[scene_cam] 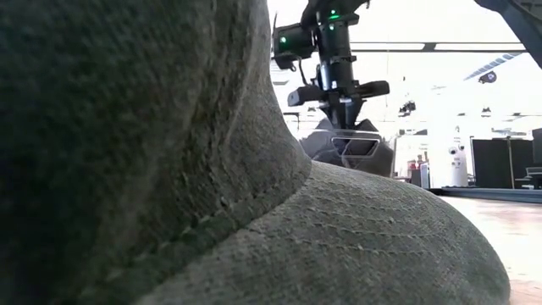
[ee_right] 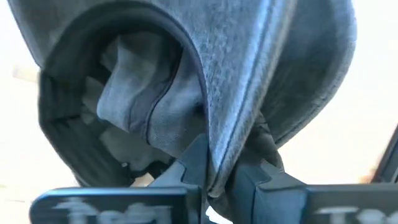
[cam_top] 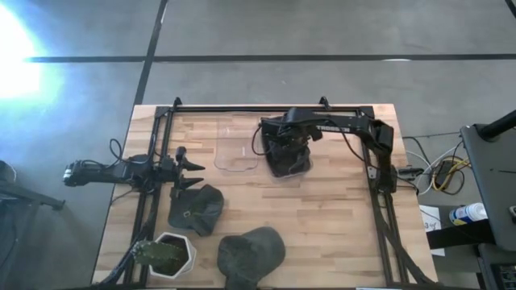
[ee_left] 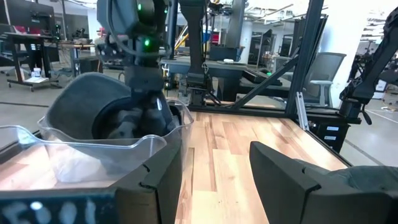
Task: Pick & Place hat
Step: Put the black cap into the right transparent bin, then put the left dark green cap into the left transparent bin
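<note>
- Grey fabric of a hat sits pinched between the right gripper jaws, clamped on its edge.
- Held hat is in a clear plastic bin at table centre.
- Left gripper waits at left edge, jaws apart, nothing between.
- 2 more hats lie near front, beside a potted plant.

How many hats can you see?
3. One hat hangs pinched in the right gripper over the clear bin; one lies beside the plant pot; one lies at the table's near edge.
</note>
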Available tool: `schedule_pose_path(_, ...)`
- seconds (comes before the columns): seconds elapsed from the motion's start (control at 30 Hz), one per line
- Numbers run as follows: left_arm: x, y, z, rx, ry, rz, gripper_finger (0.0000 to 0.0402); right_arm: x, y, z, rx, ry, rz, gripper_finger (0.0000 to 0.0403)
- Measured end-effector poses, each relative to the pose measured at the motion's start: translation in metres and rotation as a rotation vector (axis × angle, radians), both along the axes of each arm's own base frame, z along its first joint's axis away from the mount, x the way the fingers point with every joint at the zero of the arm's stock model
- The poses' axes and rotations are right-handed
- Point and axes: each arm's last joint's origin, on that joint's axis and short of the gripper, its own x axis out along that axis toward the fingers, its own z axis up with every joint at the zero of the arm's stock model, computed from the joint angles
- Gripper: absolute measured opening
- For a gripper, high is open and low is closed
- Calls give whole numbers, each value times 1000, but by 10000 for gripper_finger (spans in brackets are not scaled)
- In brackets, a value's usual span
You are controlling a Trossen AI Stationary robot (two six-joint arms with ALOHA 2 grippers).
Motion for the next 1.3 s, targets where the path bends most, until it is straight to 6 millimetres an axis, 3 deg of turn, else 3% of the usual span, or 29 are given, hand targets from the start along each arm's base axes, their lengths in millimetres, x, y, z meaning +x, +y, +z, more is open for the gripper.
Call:
schedule_pose_path(0.43,0,0,1,-33,-9,0,181,-8,5,36,-114,-101,34,161)
schedule_pose_path(0.6,0,0,6,-487,-56,-20,181,-15,19,71,-224,-172,123,189)
schedule_pose_path(0.77,-1,0,11,-922,-99,-52,181,-18,26,91,-143,-294,221,194)
schedule_pose_path(1.0,-1,6,12,-1126,-208,111,181,-19,34,93,-145,-289,268,194)
schedule_pose_path(1.17,-3,5,11,-1079,6,222,181,-22,40,90,-128,-228,340,194)
schedule_pose_path(1.3,-7,5,25,-947,208,294,181,-25,41,90,-118,-187,381,194)
